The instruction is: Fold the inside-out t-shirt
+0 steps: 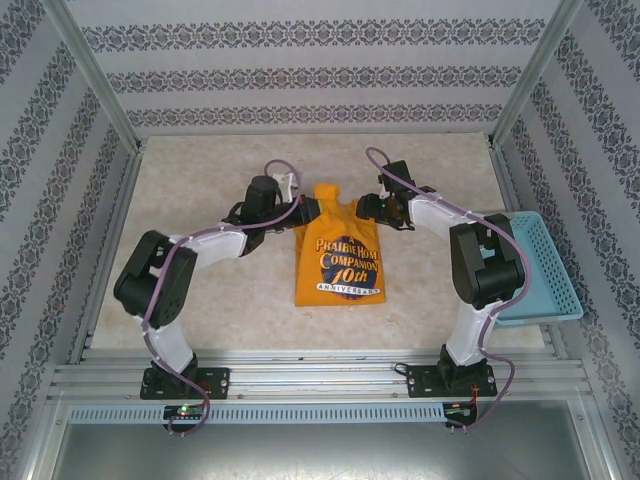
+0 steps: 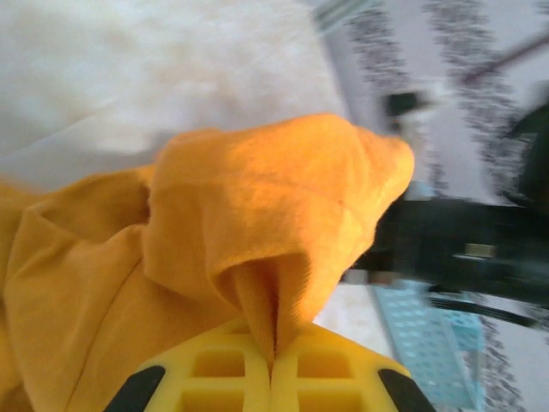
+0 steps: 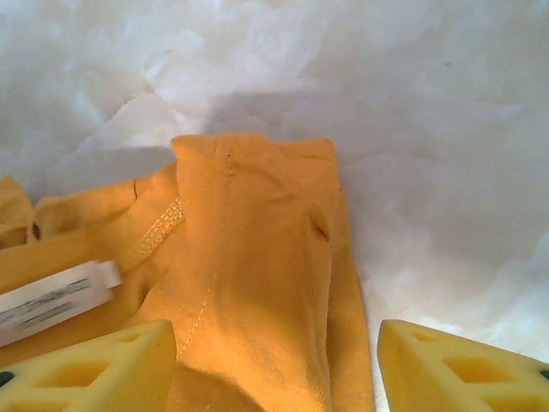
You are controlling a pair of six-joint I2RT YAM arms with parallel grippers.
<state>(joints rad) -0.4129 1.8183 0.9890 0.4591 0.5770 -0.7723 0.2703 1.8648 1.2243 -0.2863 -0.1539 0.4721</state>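
The mustard-orange inside-out t-shirt point(image 1: 340, 262) lies mid-table as a narrow oblong, dark print facing up, its far end drawn to a point between the two grippers. My left gripper point(image 1: 303, 210) is at that far end's left side. In the left wrist view its yellow fingers point(image 2: 214, 378) are shut on a raised fold of the shirt point(image 2: 257, 197). My right gripper point(image 1: 363, 208) is at the far end's right side. It stands open point(image 3: 274, 369) with shirt cloth point(image 3: 249, 283) lying between its fingers point(image 3: 94, 369), and a white tag point(image 3: 51, 300) shows at the left.
A light-blue plastic basket point(image 1: 545, 262) sits at the table's right edge beside the right arm. Patterned walls and metal posts enclose the pale tabletop point(image 1: 200, 190). A rail point(image 1: 320, 375) runs along the near edge by the arm bases.
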